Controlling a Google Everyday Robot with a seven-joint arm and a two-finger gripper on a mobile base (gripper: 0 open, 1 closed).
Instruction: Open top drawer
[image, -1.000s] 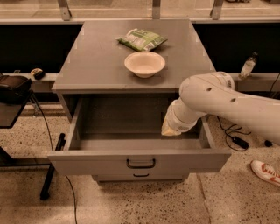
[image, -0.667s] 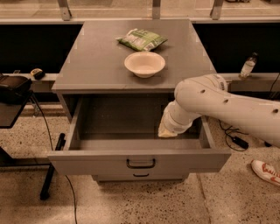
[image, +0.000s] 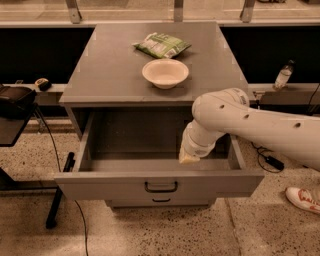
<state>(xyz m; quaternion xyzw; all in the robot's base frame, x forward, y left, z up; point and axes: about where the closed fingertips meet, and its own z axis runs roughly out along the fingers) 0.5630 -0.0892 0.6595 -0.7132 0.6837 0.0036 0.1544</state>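
1. The green packet (image: 161, 45) on the desk (image: 110, 65) carries print too small to read.
2. The top drawer (image: 100, 185) stands pulled out under the desk. It has a wide grey front, a small black bar handle (image: 161, 187) at centre and a deep grey tray.
3. My gripper (image: 189, 158) hangs inside the top drawer, right of centre, near its front wall.
4. I cannot tell whether my jaws are apart or together.

Wide grey top drawer (image: 110, 186) with black bar handle stands pulled out, deep tray exposed. White robot arm (image: 260, 125) reaches in from right. Pincer (image: 189, 158) sits low inside tray, right of centre. Grey cabinet surface (image: 110, 70) carries a round white bowl (image: 165, 73) and a green snack packet (image: 161, 45).
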